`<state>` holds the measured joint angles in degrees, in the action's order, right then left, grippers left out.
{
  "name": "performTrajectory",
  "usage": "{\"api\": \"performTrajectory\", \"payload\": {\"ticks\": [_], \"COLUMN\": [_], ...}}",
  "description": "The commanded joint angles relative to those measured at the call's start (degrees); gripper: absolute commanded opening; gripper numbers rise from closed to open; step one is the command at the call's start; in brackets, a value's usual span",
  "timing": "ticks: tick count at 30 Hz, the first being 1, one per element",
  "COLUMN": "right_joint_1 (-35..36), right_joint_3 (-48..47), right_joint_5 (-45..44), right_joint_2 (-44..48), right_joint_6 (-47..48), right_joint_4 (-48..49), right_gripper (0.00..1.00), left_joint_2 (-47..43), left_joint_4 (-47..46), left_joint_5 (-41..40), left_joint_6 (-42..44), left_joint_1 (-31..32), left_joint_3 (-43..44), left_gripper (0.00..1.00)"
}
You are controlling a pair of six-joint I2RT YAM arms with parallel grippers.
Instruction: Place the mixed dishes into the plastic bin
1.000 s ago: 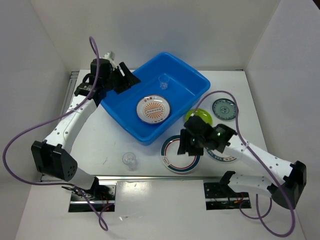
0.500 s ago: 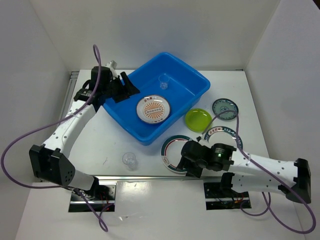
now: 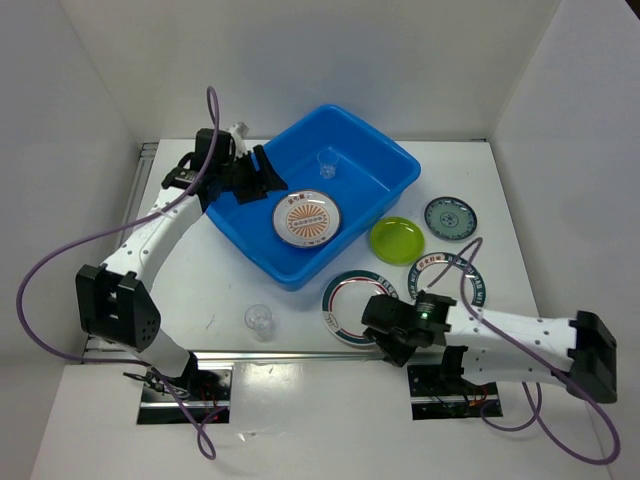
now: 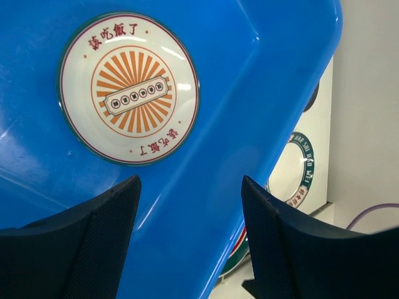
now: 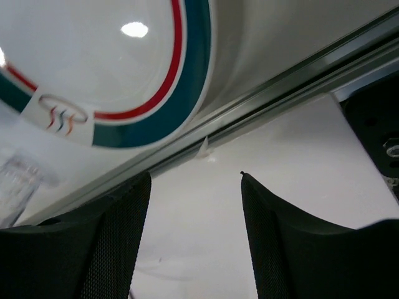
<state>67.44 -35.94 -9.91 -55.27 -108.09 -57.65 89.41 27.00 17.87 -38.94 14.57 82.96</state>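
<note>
Blue rectangular plastic bin (image 3: 385, 165) sits under our left gripper (image 4: 190, 184), whose jaws stand wide and empty, the orange-sunburst white plate (image 4: 129, 88) lying inside just ahead of them. Our right gripper (image 5: 195, 177), likewise spread and empty, hangs low by the teal-and-red-rimmed white plate (image 5: 112, 56), whose near rim lies just ahead of the jaws; we judge it best to ease forward and pinch that rim squarely

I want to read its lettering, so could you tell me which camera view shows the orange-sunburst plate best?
The left wrist view: the orange-sunburst plate appears close and whole, lettering legible, lying in the blue plastic bin. The top external view shows the plate whole but small. The right wrist view does not show it.
</note>
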Motion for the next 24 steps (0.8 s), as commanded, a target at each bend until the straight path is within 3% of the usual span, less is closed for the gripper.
{"api": "performTrajectory", "payload": {"ticks": [1, 5, 11, 16, 24], "right_joint_1": [0.9, 0.9, 0.9, 0.9, 0.9], "right_joint_3": [-3.6, -5.4, 0.2, 3.6, 0.5], "right_joint_5": [-5.0, -10.1, -10.8, -9.7, -11.9], "right_joint_2": [-9.7, -14.2, -10.1, -8.1, -16.1], "right_joint_6": [-4.5, -2.9, -6.9, -10.0, -11.6], "right_joint_4": [-0.9, 5.2, 5.8, 7.6, 6.5], "right_gripper": [0.66, 0.61, 0.50, 0.50, 0.50], "left_joint_2": [0.9, 0.9, 0.3, 0.3, 0.3], "left_joint_4": [-1.0, -0.3, 0.2, 0.2, 0.2], "left_joint_5": [3.2, 2.5, 1.9, 1.9, 1.9], "left_joint_6": [1.4, 1.9, 3.2, 3.2, 3.2], "left_joint_1": [0.2, 0.2, 0.2, 0.2, 0.2], "left_joint_3": [2.3, 2.3, 1.7, 1.7, 1.7], "left_gripper": [0.73, 0.73, 0.73, 0.73, 0.73]}}
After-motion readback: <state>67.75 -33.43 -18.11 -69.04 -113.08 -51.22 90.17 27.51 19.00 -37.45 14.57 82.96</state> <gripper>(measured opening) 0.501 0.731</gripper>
